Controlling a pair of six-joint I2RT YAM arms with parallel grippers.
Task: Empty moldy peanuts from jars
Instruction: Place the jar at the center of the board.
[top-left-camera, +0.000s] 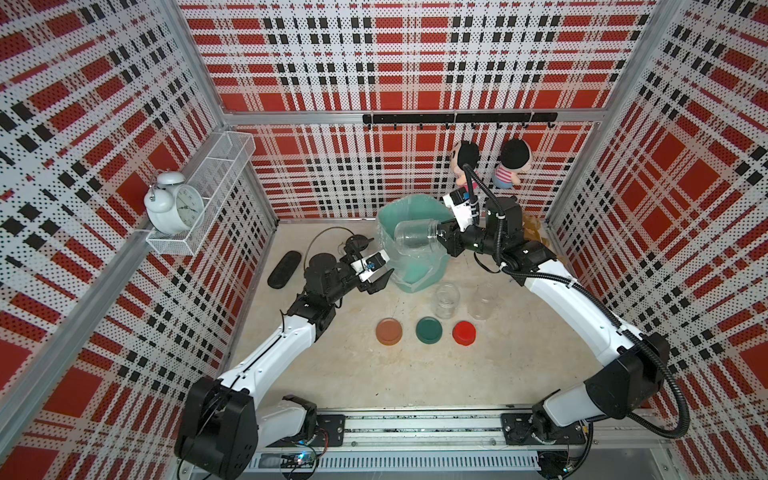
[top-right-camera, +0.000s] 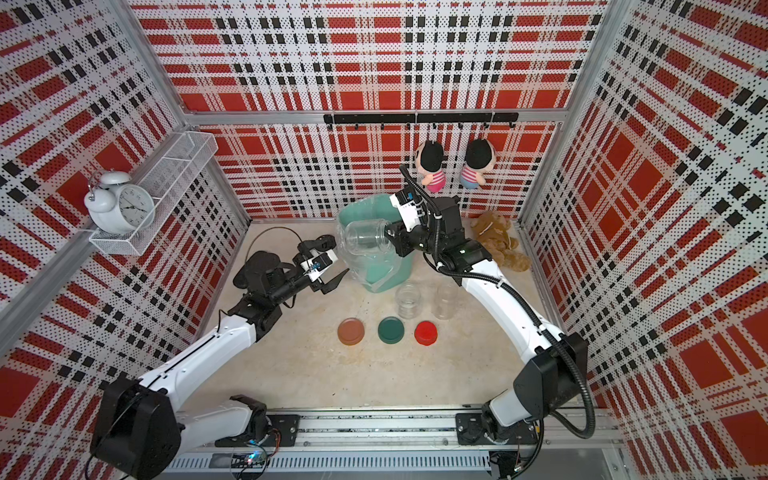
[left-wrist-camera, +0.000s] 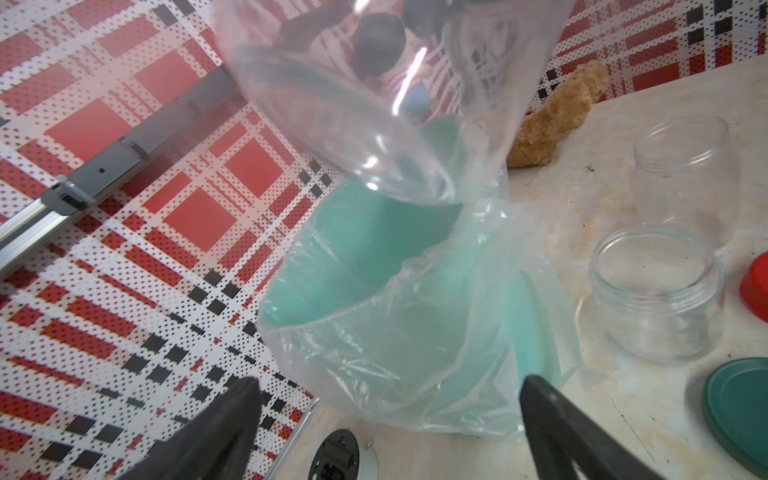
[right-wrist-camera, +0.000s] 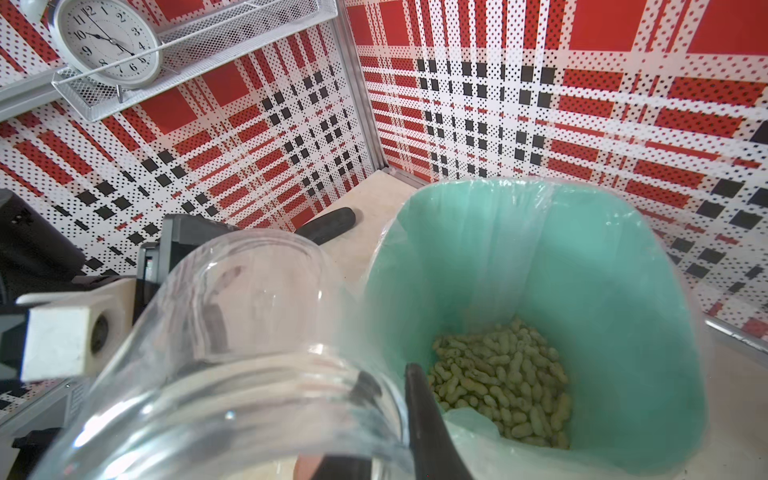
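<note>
While the right claw clenches the mouth rim of the held jar, tipped on its side and empty above the lined teal bin, the left claw stands released just beside the bin, grasping nothing. The moldy peanuts lie heaped at the bin's bottom. A second jar and a third jar stand upright on the counter, near the brown lid, green lid and red lid, which lie in a row.
</note>
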